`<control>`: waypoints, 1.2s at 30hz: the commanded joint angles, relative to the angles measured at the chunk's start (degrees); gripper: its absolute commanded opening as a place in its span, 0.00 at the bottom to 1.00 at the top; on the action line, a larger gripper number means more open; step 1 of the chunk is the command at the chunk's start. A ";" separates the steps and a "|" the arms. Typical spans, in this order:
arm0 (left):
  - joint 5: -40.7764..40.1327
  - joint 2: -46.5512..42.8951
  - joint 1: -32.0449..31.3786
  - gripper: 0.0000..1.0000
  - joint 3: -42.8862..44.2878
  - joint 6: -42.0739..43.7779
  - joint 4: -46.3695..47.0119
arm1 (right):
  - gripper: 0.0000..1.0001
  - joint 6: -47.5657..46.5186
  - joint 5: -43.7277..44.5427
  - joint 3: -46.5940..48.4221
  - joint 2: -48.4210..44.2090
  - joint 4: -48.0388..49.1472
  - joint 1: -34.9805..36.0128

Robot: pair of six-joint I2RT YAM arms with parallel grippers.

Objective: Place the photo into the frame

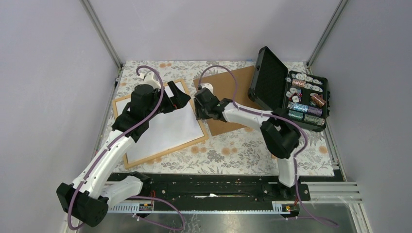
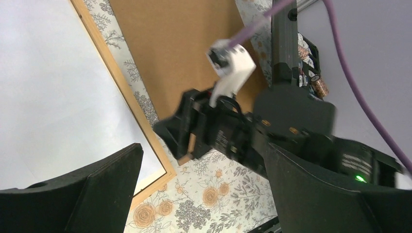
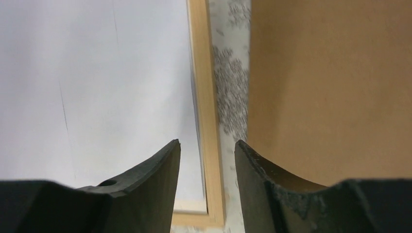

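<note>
Black curved fingers of the right tool fill the bottom of the right wrist view. They stand partly apart, and nothing is between them. Seen through the gap is the right rail of the large thin light-wood rectangular frame.

This frame lies flat on the left half of the bench, which has a flowered cloth on it. A plain white rectangular sheet fills the opening of the frame. No view shows the orange-pink sunset side of the photo. The white sheet may be the photo lying face down, but the pictures do not allow to say this.

If it is the photo, the main step looks done, and closing the back is what remains. The flat brown backing board lies outside the frame, just beside its right rail, with a strip of cloth between them. Farther right, an open black hard case with small colourful items stands at the edge of the bench.

The left arm reaches forward from its base over the frame. The left tool hangs above the frame's far right part, with its fingers spread wide and holding nothing. The right arm bends at a raised elbow and stretches left across the brown board, so that its tool points down at the frame's right rail.
</note>
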 commanded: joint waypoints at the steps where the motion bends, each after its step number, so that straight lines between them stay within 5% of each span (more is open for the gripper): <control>1: 1.66 -1.57 0.17 0.99 0.24 0.24 1.91 | 0.48 -4.26 2.93 9.35 9.44 -4.79 -0.75; 8: 3.15 -1.43 0.21 0.99 0.19 0.59 3.12 | 0.44 -4.79 2.89 22.06 20.65 -8.91 -0.77; 17: 3.86 -2.04 0.17 0.99 0.26 1.01 3.84 | 0.00 15.68 9.86 18.48 21.74 -10.60 -0.71; 24: 3.45 -4.07 0.17 0.99 -0.01 0.92 3.35 | 0.00 28.58 12.17 23.91 25.63 -9.10 0.08; 28: 2.58 -5.67 0.25 0.99 -0.01 1.23 2.59 | 0.00 23.35 11.46 29.95 28.76 -9.70 1.89; 34: 1.15 -7.03 0.25 0.99 -0.88 1.50 2.46 | 0.00 18.69 8.06 22.42 24.52 -3.97 5.15; 36: 0.73 -7.03 0.26 0.99 -0.76 1.46 2.49 | 0.07 16.80 5.34 22.56 23.24 -3.14 5.51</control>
